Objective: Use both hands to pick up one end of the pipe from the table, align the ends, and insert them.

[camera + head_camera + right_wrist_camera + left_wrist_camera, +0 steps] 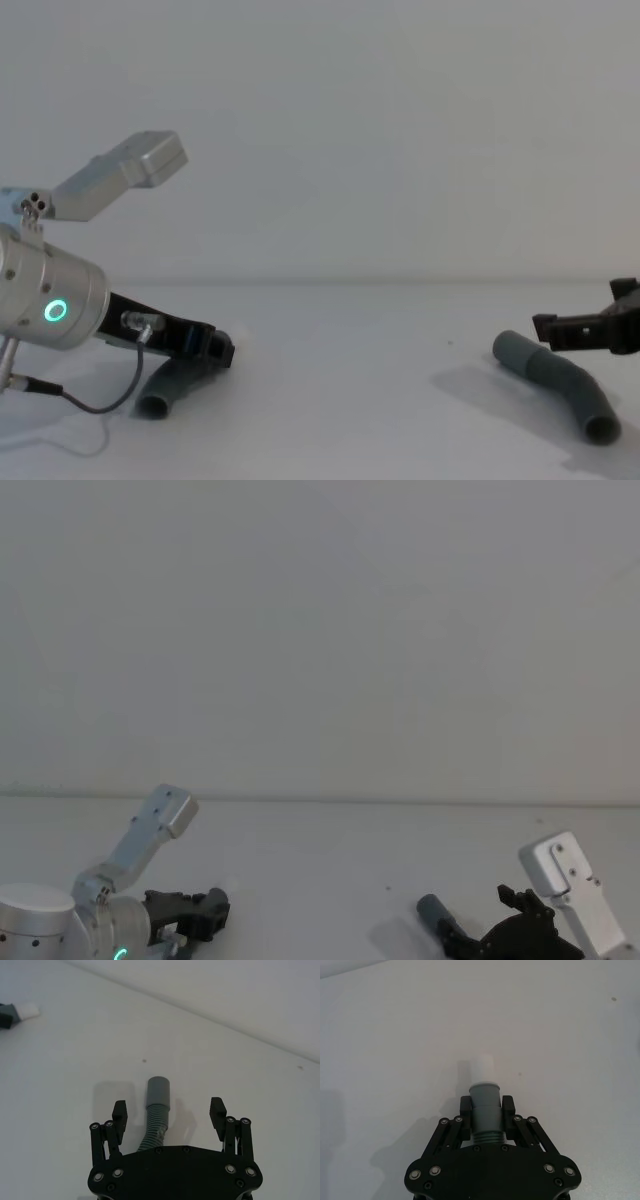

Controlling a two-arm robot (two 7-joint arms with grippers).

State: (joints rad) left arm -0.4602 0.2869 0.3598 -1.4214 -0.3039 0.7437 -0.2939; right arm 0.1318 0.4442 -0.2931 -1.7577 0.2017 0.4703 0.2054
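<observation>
One risk: right gripper (168,1109), wide open astride socket hose (159,1091), could bite its bend, skewing it from spigot hose (485,1094) clamped in left gripper (487,1105).

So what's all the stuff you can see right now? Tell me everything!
table: one, white, under everything.
wall: one, pale grey-white, behind the table.
spigot pipe piece: one, dark grey with a white tip, on the robot's left, gripped by its cuff.
socket pipe piece: one, dark grey, lying on the table on the robot's right.
left gripper: one, black, low on the left, shut on the spigot pipe piece; a green ring light glows on its wrist.
right gripper: one, black, low on the right, open, with a finger on each side of the socket pipe piece.
</observation>
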